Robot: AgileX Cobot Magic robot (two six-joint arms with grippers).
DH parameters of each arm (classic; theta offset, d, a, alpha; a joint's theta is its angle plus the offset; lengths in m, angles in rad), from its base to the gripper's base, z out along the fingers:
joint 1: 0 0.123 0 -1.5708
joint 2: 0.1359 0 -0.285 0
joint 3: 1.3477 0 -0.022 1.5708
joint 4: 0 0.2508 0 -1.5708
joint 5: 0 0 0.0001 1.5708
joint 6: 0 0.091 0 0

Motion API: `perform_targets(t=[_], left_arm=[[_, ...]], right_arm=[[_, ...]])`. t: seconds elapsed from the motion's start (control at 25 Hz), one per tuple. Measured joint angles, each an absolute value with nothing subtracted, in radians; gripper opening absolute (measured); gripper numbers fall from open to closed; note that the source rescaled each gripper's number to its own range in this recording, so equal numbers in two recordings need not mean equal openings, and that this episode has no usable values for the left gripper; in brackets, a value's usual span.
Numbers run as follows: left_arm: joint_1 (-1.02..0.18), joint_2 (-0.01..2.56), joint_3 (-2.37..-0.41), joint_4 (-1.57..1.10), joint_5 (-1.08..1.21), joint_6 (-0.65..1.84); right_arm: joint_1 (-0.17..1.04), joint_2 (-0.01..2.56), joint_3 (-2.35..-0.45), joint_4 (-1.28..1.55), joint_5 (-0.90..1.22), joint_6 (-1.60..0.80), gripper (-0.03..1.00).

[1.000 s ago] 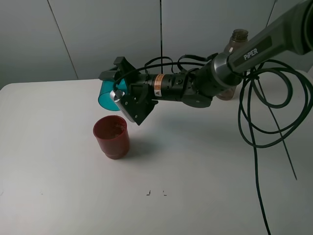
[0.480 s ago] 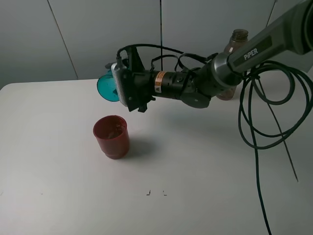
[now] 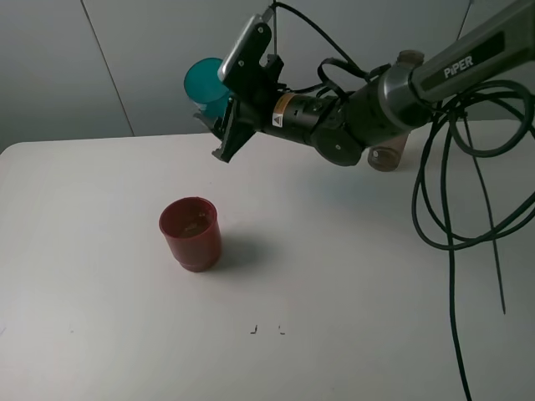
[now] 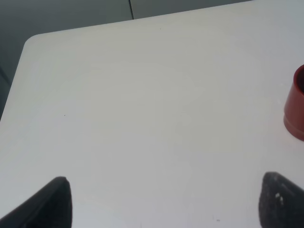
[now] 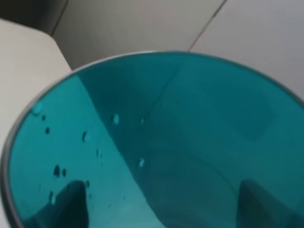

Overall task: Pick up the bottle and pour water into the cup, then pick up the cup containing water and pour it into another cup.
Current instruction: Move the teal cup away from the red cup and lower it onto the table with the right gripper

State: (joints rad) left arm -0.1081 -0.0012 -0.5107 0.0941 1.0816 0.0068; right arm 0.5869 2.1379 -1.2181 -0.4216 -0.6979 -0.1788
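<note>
Above the table's far side, the right gripper (image 3: 219, 104) is clamped on the teal cup (image 3: 205, 82), holding it in the air, tilted, well apart from the red cup (image 3: 191, 232) standing on the white table (image 3: 334, 276) below. Droplets cling to the teal cup's inner wall (image 5: 85, 137). Behind the right arm, the bottle (image 3: 393, 150) stands near the table's back edge. Over bare table beside the red cup (image 4: 295, 107), the left gripper (image 4: 161, 202) has its fingertips (image 4: 52, 202) spread wide.
</note>
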Motion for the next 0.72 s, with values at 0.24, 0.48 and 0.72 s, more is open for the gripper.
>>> perform_targets(t=[0.24,0.48,0.72], left_arm=[[-0.108,-0.001,-0.511,0.094,1.082,0.007],[-0.108,-0.001,-0.511,0.094,1.082,0.007],[-0.108,-0.001,-0.511,0.094,1.082,0.007]], right_arm=[[0.531,2.108,-1.11,-0.405,-0.698,0.0,0.06],[0.471,2.077,-0.954,-0.401,-0.771,0.014,0.06],[0.404,2.076,-0.839,-0.401,-0.777,0.028,0.06]])
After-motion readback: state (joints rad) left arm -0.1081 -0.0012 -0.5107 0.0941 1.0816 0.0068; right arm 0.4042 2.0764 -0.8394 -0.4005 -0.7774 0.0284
